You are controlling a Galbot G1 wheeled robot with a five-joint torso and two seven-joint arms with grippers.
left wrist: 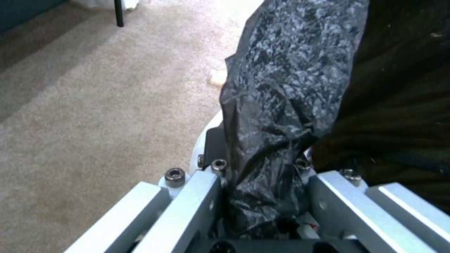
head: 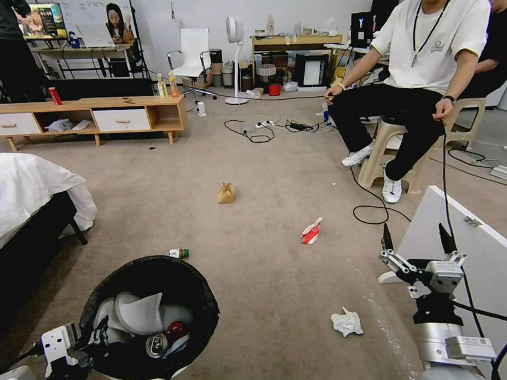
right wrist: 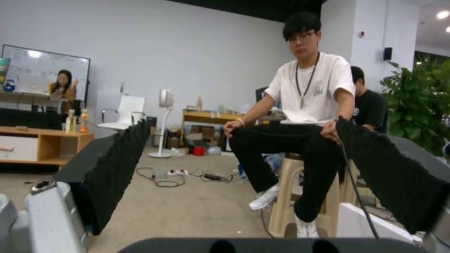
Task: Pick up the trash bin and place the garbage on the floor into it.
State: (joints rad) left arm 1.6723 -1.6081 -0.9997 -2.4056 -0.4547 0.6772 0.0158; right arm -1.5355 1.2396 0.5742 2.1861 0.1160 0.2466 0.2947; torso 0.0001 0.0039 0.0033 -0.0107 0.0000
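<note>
The black-lined bin (head: 150, 321) sits at 7 o'clock holding a can, while bottle (head: 178, 252), bag (head: 226, 193), carton (head: 311, 231) and tissue (head: 347, 322) litter the carpet (head: 256, 278).

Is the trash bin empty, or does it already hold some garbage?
Partly filled: the trash bin holds a crushed can and pale crumpled pieces.

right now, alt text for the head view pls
The left gripper holds the rim of the trash bin, already holding a can and tissues; the right gripper hovers open. A tissue, carton, paper bag and bottle lie on the floor.
</note>
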